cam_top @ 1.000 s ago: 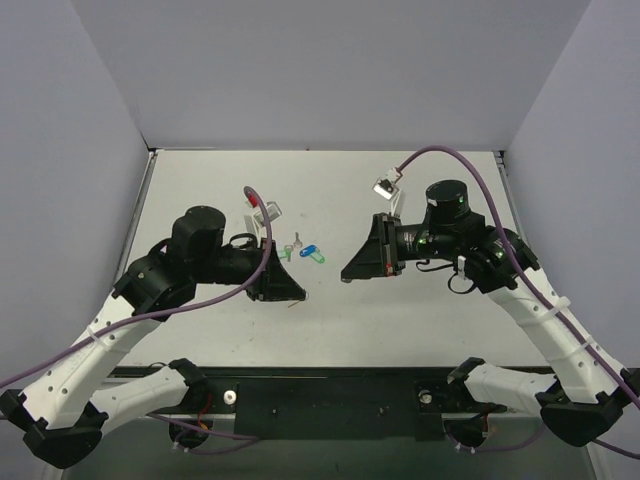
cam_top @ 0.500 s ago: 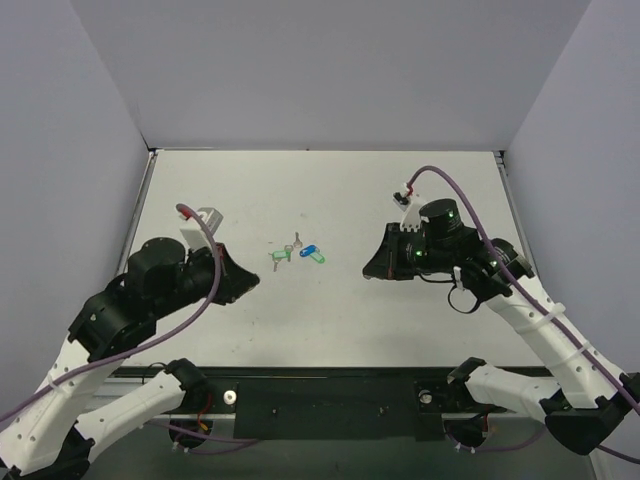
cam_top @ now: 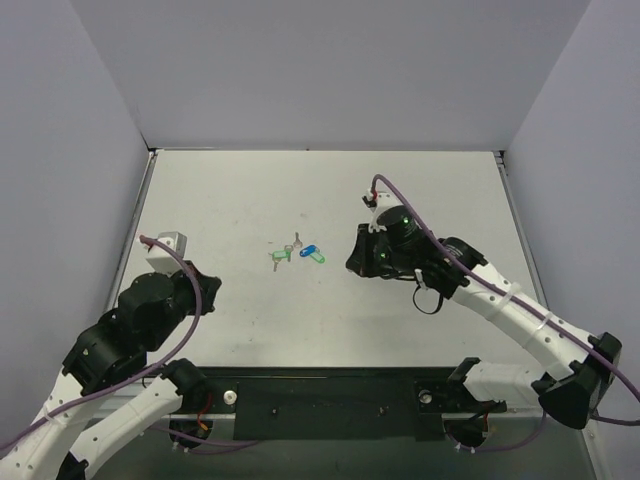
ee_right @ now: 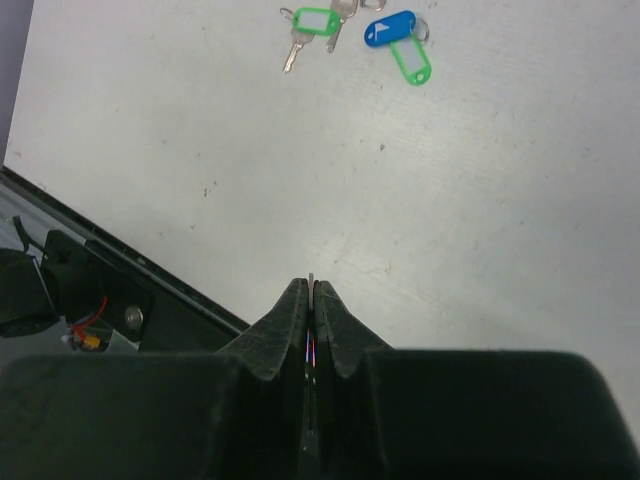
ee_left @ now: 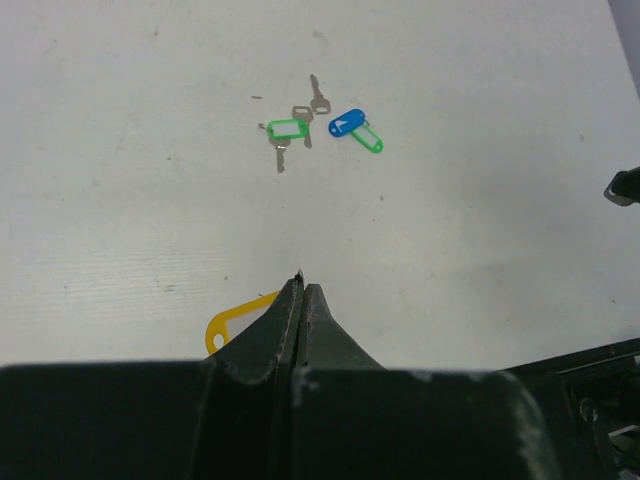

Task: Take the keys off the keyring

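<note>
My left gripper (ee_left: 300,285) is shut, and the yellow tag of the keyring (ee_left: 232,320) pokes out from under its left finger. In the top view this gripper (cam_top: 208,289) sits near the table's front left, and the tag is hidden. My right gripper (ee_right: 312,288) is shut on a thin silver key (ee_right: 312,279), seen edge-on between the tips. From above it (cam_top: 353,262) hangs right of centre. More small silver keys (ee_left: 318,97) lie by the tags mid-table.
A green tag (ee_left: 287,128) with a key, a blue tag (ee_left: 347,122) and a second green tag (ee_left: 370,140) lie together mid-table (cam_top: 298,252). The black front rail (ee_right: 100,280) runs along the near edge. Grey walls close in three sides.
The two grippers were close together near the table's centre. The left arm has pulled back to the near left, and the right wrist has swung round and come down a little.
</note>
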### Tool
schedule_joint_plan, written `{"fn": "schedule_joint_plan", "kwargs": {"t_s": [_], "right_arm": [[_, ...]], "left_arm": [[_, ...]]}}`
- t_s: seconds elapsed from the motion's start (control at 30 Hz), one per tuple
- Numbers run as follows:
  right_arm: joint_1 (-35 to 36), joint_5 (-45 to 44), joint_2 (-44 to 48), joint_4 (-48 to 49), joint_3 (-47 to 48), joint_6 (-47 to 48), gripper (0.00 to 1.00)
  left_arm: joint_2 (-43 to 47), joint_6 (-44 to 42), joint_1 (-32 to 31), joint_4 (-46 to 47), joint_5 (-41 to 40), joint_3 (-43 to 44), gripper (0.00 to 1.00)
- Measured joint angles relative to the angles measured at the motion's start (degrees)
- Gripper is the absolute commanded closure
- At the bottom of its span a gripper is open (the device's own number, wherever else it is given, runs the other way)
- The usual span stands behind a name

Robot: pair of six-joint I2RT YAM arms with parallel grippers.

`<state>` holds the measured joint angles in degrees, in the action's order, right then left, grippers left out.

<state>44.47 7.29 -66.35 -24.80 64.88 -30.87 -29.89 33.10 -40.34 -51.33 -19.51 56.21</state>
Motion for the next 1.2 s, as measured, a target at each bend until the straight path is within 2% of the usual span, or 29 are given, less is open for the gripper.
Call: {"fn": "schedule_joint_plan", "kwargs": {"t_s": [0.17, 0.37, 0.63, 0.87, 0.93, 0.97, 1.03, 1.2], "right_arm": [[1.1, -2.5, -8.1, 5.0, 1.0, 2.1, 1.0], [1.8, -3.7, -20.2, 6.8, 8.1, 5.3, 1.0], [1.8, -7.2, -34.5, 7.1, 21.1, 6.1, 1.0], [1.8, -9.0, -43.2, 5.9, 27.2, 6.3, 1.0], [1.8, -9.4, -44.9, 5.6, 28.5, 6.3, 0.91], [1.8, -9.5, -45.5, 5.3, 29.2, 6.3, 0.8], [1.8, -9.5, -46.6, 4.6, 30.8, 6.0, 0.73], [1.8, -9.9, -48.7, 3.9, 34.3, 5.8, 0.66]], "left_arm": [[4.5, -0.4, 0.0, 0.0, -3.3, -6.3, 1.0], [9.9, -0.9, 0.0, 0.9, -7.2, -7.2, 1.0], [10.3, -1.2, 0.0, 1.5, -9.1, -8.5, 1.0], [10.9, -1.2, 0.1, 1.6, -9.4, -9.0, 1.0], [10.9, -1.2, 0.1, 1.6, -9.4, -9.0, 1.0], [10.9, -1.3, 0.1, 1.7, -9.5, -9.0, 1.0], [10.9, -1.2, 0.2, 1.8, -9.4, -9.0, 1.0], [10.9, -1.2, 0.3, 1.8, -9.5, -9.0, 1.0]]}}
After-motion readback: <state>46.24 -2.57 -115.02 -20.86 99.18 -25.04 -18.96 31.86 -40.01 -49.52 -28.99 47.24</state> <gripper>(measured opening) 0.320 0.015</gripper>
